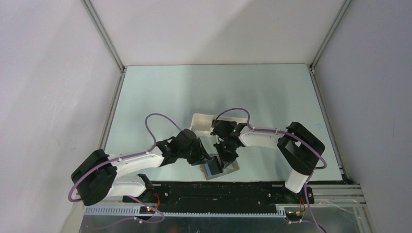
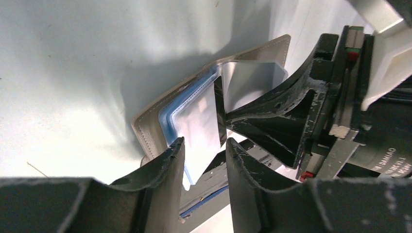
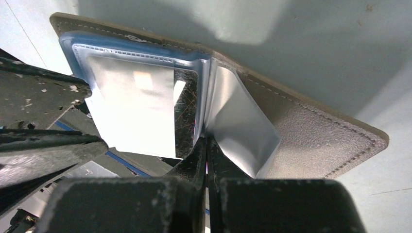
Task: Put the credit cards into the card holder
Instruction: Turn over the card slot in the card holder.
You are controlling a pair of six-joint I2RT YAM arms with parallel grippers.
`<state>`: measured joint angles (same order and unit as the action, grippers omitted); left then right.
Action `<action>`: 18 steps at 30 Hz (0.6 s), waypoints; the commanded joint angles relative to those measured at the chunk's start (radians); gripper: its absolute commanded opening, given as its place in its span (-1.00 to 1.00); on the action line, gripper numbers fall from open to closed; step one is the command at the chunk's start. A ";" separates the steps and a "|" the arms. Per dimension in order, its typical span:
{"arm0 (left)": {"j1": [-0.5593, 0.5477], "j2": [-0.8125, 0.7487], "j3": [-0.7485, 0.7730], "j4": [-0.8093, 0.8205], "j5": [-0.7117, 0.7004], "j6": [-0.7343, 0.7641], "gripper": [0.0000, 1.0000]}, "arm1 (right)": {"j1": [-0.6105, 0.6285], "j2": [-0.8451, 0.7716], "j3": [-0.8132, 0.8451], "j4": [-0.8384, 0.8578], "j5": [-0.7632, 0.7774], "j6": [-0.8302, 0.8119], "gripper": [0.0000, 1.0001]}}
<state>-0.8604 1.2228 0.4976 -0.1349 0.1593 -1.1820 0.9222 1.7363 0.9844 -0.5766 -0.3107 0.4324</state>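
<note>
The card holder lies open at the table's near edge, grey-brown cover down and clear sleeves fanned up. One dark, scratched credit card shows behind a glossy sleeve next to the fold. My right gripper is shut, its tips pinching the bottom corner of a raised, curled sleeve at the fold. My left gripper is open, and a loose sleeve hangs in the gap between its fingers, clamped by neither. Both grippers meet over the holder in the top view.
A long white tray lies just behind the two wrists. The black base rail runs right below the holder at the table's near edge. Grey enclosure walls stand on the left, right and far sides.
</note>
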 commanded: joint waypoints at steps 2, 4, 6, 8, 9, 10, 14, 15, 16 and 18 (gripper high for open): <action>-0.022 0.014 0.010 -0.004 -0.029 -0.021 -0.19 | 0.012 0.067 -0.020 0.036 0.081 0.013 -1.00; -0.030 0.013 0.008 -0.013 -0.038 -0.022 -0.15 | 0.011 0.067 -0.020 0.037 0.076 0.015 -1.00; -0.035 0.018 0.013 -0.029 -0.048 -0.022 -0.11 | 0.011 0.066 -0.020 0.037 0.074 0.016 -1.00; -0.040 0.025 0.019 -0.041 -0.057 -0.024 -0.08 | 0.011 0.066 -0.020 0.037 0.073 0.016 -1.00; -0.041 0.035 0.024 -0.056 -0.061 -0.023 -0.06 | 0.011 0.065 -0.020 0.037 0.073 0.016 -1.00; -0.044 0.040 0.036 -0.073 -0.071 -0.023 -0.05 | 0.011 0.066 -0.021 0.037 0.073 0.017 -1.00; -0.058 0.073 0.083 -0.132 -0.098 -0.008 0.01 | 0.008 0.073 -0.020 0.037 0.069 0.018 -1.00; -0.058 0.084 0.091 -0.134 -0.096 -0.008 0.01 | 0.009 0.075 -0.020 0.039 0.068 0.017 -1.00; -0.061 0.090 0.095 -0.133 -0.095 -0.008 0.02 | 0.010 0.078 -0.020 0.040 0.067 0.018 -1.00; -0.065 0.111 0.113 -0.131 -0.097 0.004 0.02 | 0.008 0.084 -0.020 0.043 0.065 0.018 -1.00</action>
<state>-0.9142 1.3064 0.5556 -0.2436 0.0994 -1.1877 0.9226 1.7405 0.9874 -0.5777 -0.3122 0.4343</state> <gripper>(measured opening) 0.507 0.009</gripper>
